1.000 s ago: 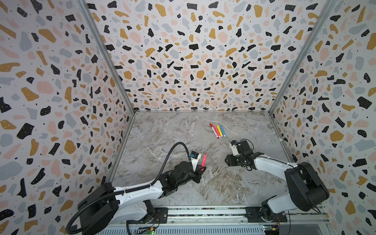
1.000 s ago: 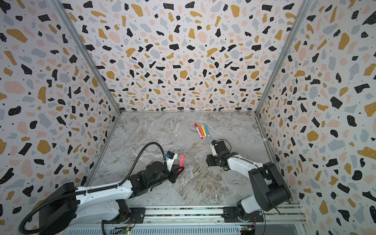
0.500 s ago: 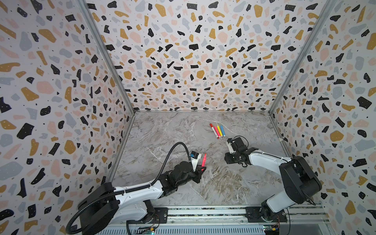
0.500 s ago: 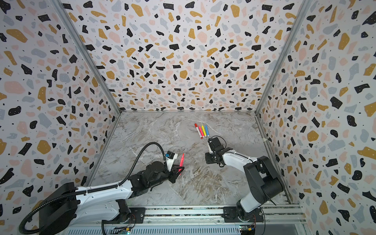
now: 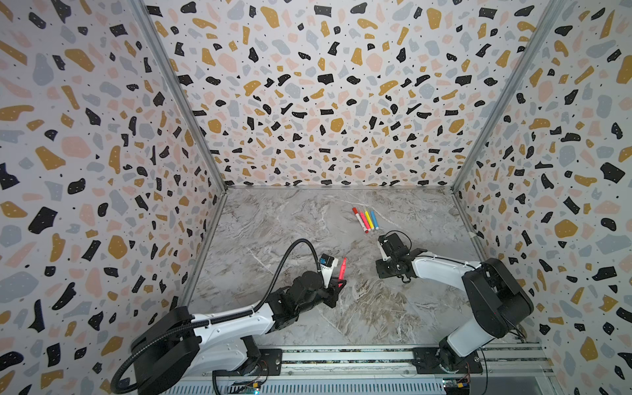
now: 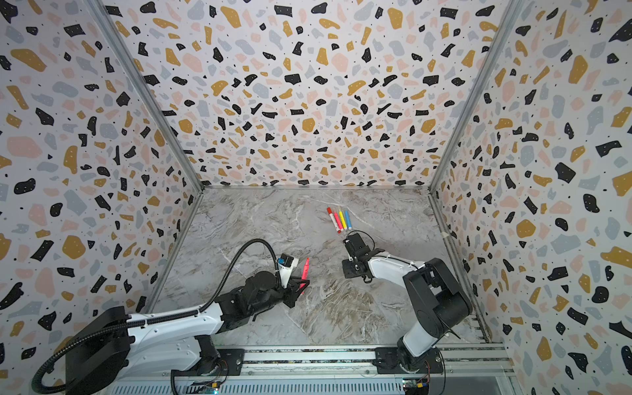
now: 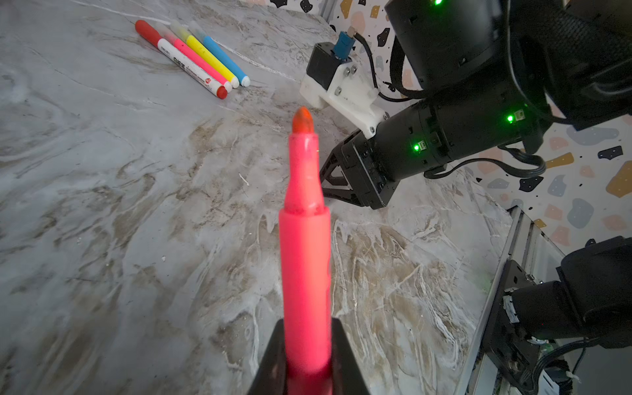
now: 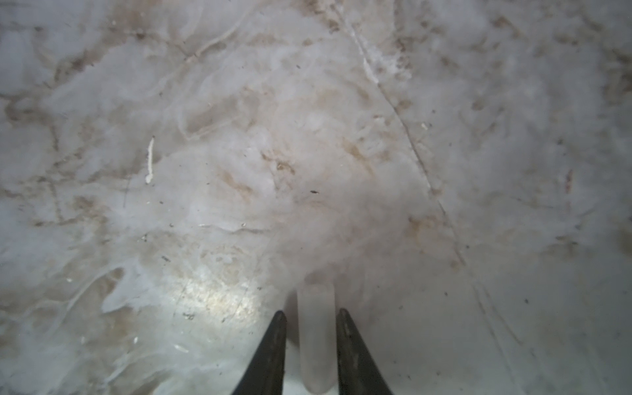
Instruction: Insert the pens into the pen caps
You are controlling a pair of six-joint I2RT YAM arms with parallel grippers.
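The marble table [image 5: 273,222] is carrying everything. The row of four pens [image 5: 365,220] at its back is serving as the marker here: a white one with a red cap [image 7: 145,29], then pink, yellow and blue. In the left wrist view each of those three appears to be wearing a pale cap. On that showing, four pens are looking finished and one pairing is left.

Nearer the camera than the row and off to its left in both top views, the left gripper [image 5: 338,284] is clamping the fifth, a neon pink pen [image 7: 304,239]. Its jaws are tight on the lower barrel, and the pen's bare tip is pointing up, clear of the table.

Just in front of the row, to the right of the held pen, the right gripper [image 8: 310,316] is pointing down at the table. Its jaws are standing narrowly either side of a clear pen cap [image 8: 315,335]; whether they are already pinching it I cannot tell. By my judgement the cap is not yet lifted, so raising it, lining it up with the tip and pressing it home are all still waiting.
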